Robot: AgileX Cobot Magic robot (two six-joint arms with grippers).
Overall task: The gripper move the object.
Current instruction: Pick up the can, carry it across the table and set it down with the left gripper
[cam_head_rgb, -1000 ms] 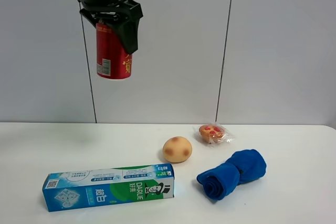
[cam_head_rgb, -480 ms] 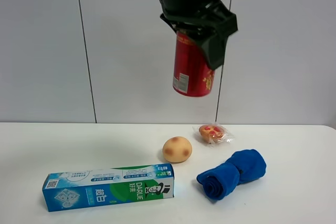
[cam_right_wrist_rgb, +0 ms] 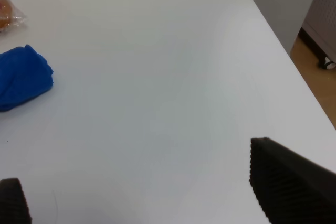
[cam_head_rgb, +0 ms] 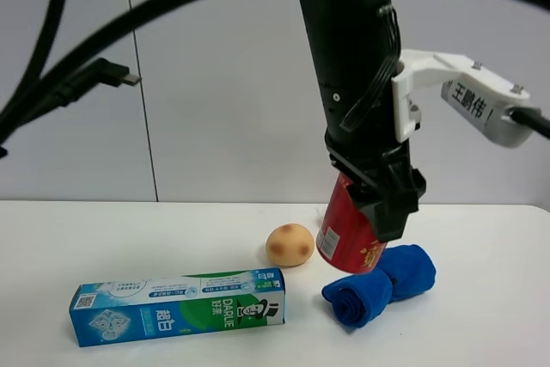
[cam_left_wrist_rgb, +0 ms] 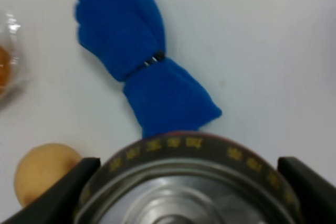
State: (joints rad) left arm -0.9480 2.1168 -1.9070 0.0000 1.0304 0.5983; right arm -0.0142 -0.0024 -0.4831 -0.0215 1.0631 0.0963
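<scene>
Low over the tabletop (cam_head_rgb: 129,229), the left end effector (cam_head_rgb: 378,208) clamps the can (cam_head_rgb: 342,242), mid-carry; next it should lower it clear of the towel (cam_head_rgb: 382,285).

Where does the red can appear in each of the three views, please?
Exterior high: red can at centre, tilted, held in the left gripper.
Left wrist: red can close up, silver top showing, between the fingers.
Right wrist: not in it.
Shared landmark: the blue cloth, in all three.
</scene>
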